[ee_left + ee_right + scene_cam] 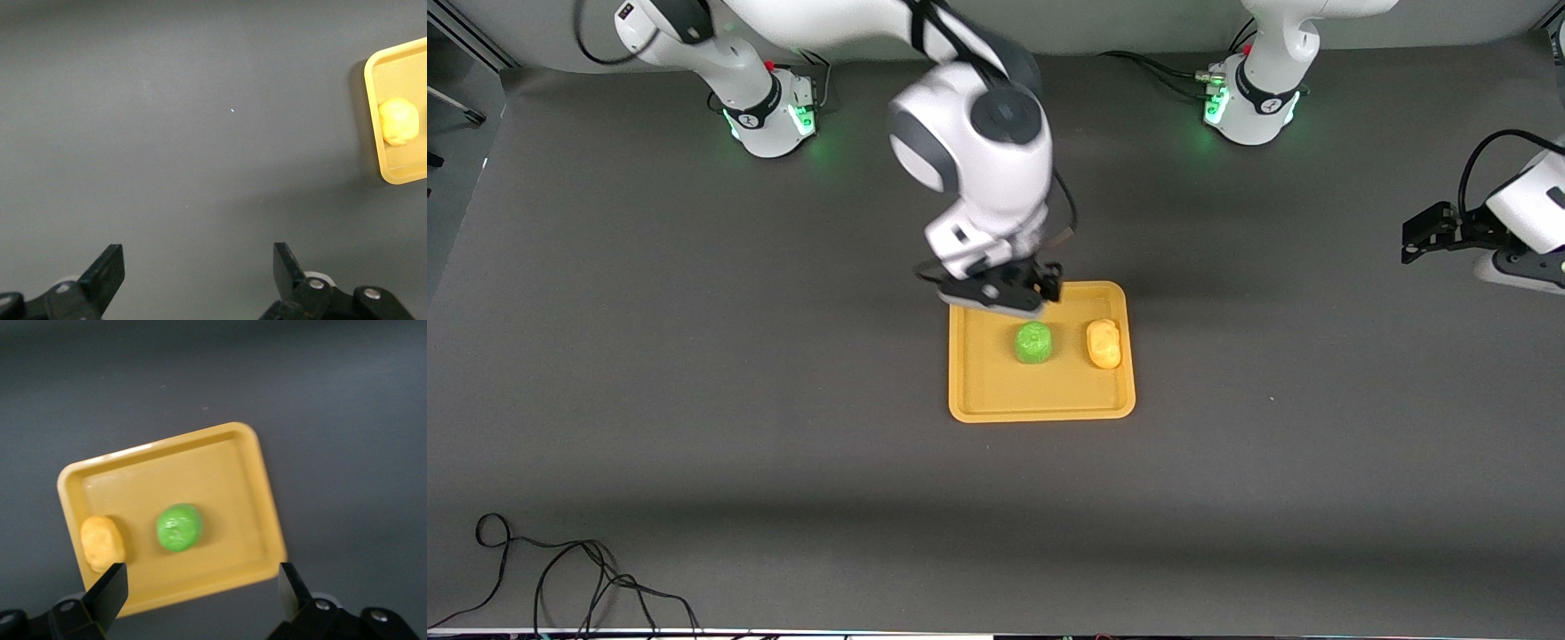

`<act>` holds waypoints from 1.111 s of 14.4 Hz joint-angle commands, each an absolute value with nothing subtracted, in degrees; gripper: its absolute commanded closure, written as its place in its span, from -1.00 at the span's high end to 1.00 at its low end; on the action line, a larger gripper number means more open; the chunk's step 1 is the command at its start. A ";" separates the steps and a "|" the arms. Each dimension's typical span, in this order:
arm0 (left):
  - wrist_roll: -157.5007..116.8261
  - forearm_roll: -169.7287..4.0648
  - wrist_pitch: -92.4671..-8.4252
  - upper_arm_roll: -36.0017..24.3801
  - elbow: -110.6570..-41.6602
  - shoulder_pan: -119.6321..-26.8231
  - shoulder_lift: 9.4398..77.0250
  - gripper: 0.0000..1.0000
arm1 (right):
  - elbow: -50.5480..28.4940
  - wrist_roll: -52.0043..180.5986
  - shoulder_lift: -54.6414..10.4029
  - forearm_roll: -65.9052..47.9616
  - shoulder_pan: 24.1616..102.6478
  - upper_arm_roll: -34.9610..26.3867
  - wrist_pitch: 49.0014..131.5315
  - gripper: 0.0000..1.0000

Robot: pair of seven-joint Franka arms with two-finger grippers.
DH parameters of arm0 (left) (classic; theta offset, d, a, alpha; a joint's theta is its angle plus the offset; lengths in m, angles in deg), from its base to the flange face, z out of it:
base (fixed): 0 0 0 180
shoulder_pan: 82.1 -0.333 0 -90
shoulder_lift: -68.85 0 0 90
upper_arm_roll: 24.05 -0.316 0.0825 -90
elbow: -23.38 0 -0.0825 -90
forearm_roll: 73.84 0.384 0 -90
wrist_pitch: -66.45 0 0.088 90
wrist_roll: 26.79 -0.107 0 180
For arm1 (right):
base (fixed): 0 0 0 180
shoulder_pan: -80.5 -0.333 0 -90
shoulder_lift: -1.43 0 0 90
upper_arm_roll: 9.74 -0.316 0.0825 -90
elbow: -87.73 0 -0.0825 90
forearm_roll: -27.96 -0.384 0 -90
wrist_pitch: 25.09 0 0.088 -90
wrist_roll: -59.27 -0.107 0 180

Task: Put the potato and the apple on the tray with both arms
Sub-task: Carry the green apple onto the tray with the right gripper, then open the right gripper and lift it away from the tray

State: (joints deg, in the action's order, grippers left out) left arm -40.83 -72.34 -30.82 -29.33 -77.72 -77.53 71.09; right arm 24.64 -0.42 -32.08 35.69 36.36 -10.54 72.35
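Observation:
The yellow-orange tray [1040, 400] lies on the dark mat at mid table. The green apple [1034, 343] and the potato [1104, 344] rest on it side by side, the potato toward the left arm's end. My right gripper [1000, 298] hangs open and empty over the tray's edge that faces the robots. Its wrist view shows the tray [220, 460], the apple [179, 527] and the potato [102, 543] below the open right gripper [202, 577]. My left gripper [1424, 233] is open and empty over bare mat at the left arm's end. Its wrist view [199, 267] shows the tray's rim [400, 175] and the potato [398, 121].
A loose black cable [560, 578] lies on the mat at the corner nearest the front camera, at the right arm's end. The two green-lit bases [774, 116] stand along the table's robot side.

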 commanded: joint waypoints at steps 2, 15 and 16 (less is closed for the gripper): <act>-41.91 -72.08 -30.40 -29.76 -76.38 -77.00 70.87 0.99 | 16.48 9.93 -21.10 36.23 41.73 -10.70 65.62 1.00; -41.91 -72.26 -33.99 -29.76 -77.95 -77.01 70.35 0.99 | -3.59 57.22 0.99 28.58 81.63 -12.55 65.44 1.00; -41.30 -72.26 -35.66 -29.76 -78.74 -76.83 70.09 0.99 | -3.33 58.11 0.99 28.66 81.82 -11.68 65.44 1.00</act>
